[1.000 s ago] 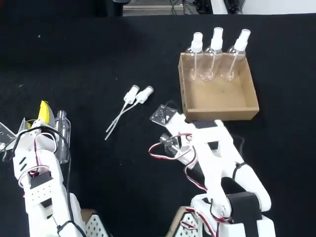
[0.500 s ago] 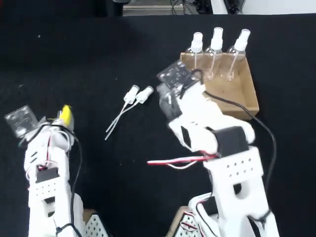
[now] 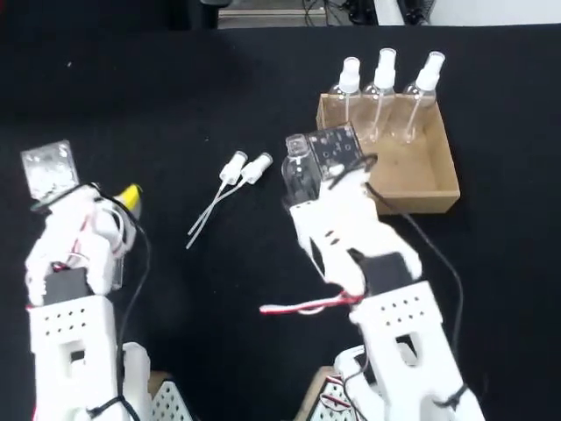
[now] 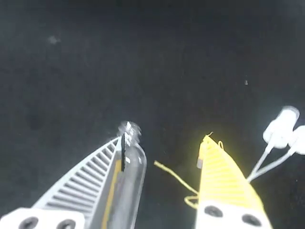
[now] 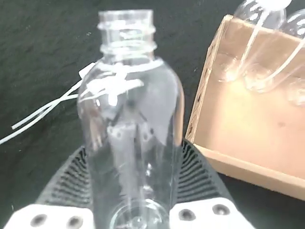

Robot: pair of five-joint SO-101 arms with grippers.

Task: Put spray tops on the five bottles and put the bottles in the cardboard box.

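1. R gripper [image 5: 136, 160]: fingers clamped on uncapped bottle [image 5: 131, 105], neck pointing away from wrist. I see it just beside left wall of cardboard box [image 3: 394, 171].
2. L gripper [image 4: 164, 143]: fingers wide apart. Bare-neck bottle [image 4: 128, 176] lies along grey finger, yellow finger well clear. Seems only to lean there; lower end out of frame.
3. Three capped bottles [image 3: 379, 101]: in box, row at far wall.
4. Two loose spray tops [image 3: 257, 167]: on table [image 3: 175, 88] btw arms, side by side, tubes trailing toward L arm.
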